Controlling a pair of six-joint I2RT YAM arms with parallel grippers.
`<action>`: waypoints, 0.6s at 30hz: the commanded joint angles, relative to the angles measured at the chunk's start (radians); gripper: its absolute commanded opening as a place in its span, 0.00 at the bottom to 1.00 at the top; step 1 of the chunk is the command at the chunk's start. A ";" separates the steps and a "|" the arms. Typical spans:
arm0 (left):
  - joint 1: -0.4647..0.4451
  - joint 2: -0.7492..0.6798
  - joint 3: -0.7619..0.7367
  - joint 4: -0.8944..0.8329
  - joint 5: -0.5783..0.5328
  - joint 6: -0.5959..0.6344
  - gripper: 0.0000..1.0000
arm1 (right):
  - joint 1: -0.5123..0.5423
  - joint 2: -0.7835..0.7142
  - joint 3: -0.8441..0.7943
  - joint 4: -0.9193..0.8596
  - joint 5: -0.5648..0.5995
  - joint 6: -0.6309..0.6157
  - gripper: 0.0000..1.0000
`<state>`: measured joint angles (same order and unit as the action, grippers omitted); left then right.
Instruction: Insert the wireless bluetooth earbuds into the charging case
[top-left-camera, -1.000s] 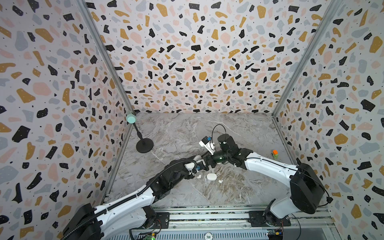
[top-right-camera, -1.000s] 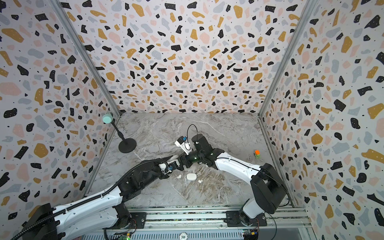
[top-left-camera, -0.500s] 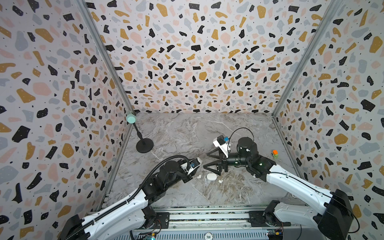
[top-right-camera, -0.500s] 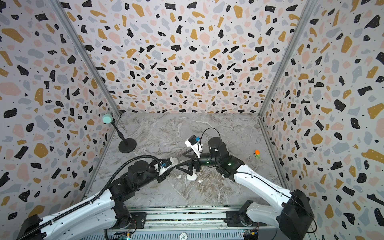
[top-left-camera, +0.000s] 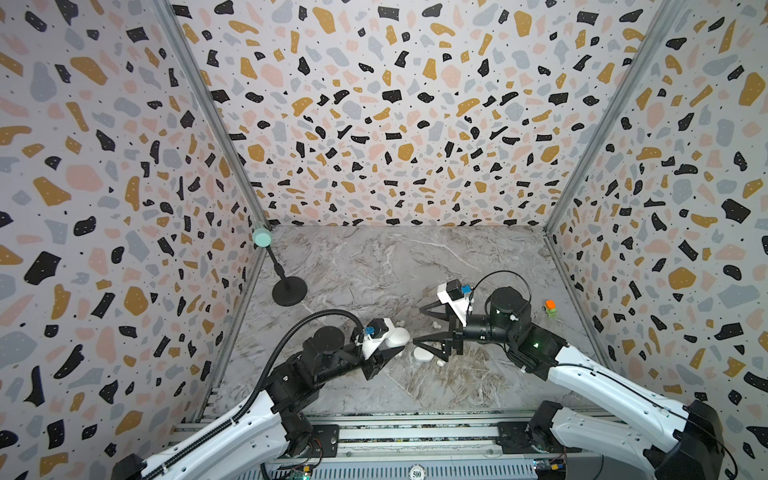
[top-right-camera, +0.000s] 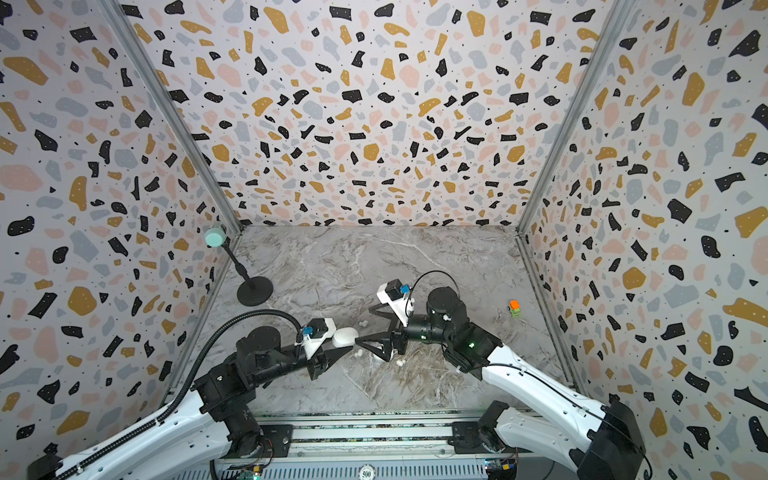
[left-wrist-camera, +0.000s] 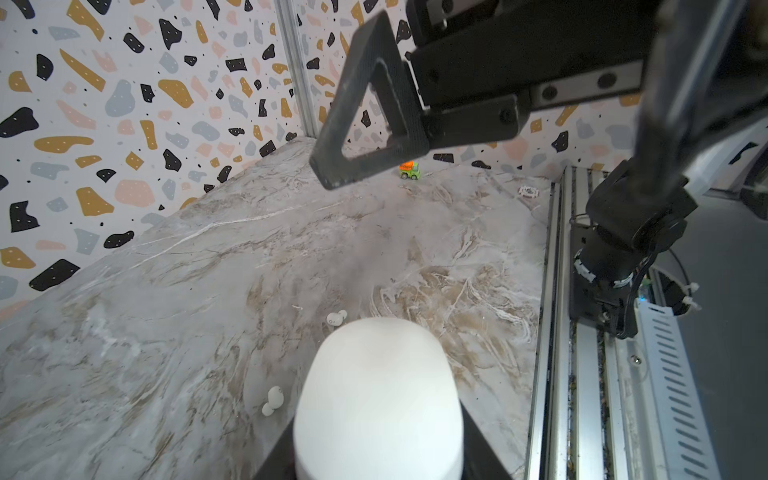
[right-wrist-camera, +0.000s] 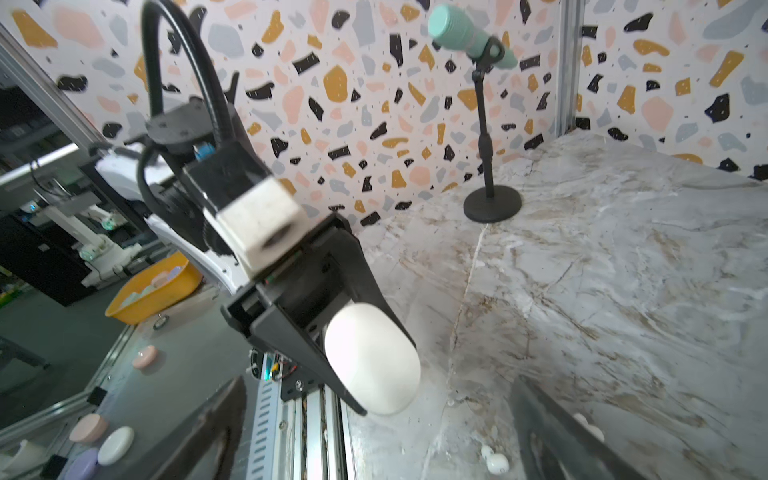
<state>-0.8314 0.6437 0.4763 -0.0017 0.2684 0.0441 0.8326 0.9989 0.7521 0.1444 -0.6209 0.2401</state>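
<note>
Bright, even light (wrist foregrounds blurred)

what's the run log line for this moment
left jaws: shut on charging case, off table | right jaws: open, near held case | earbuds: loose on table

A robotics lab test cell: terrazzo-print panels (top-left-camera: 374, 124) on aluminium posts (top-left-camera: 222, 124) box in a marble-look desk (top-left-camera: 374, 257). A left arm (top-left-camera: 232, 432) and a right arm (top-left-camera: 615, 395) mount on a slotted rail (top-left-camera: 415, 436), and a microphone (top-left-camera: 262, 237) stands in a corner. In the right wrist view, other white robot hardware (right-wrist-camera: 97, 249) and a yellow tub (right-wrist-camera: 158, 286) lie beyond the opening.
</note>
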 joint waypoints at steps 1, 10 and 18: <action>0.002 -0.049 -0.025 0.075 0.018 -0.092 0.00 | 0.048 -0.048 0.033 -0.077 0.096 -0.061 0.99; 0.002 -0.040 -0.002 0.077 0.154 -0.188 0.00 | 0.140 -0.073 0.062 -0.175 0.249 -0.097 0.99; 0.002 -0.018 -0.010 0.112 0.158 -0.184 0.00 | 0.199 -0.050 0.120 -0.266 0.347 -0.127 1.00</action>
<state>-0.8314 0.6300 0.4549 0.0414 0.4149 -0.1249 1.0122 0.9504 0.8139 -0.0689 -0.3408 0.1436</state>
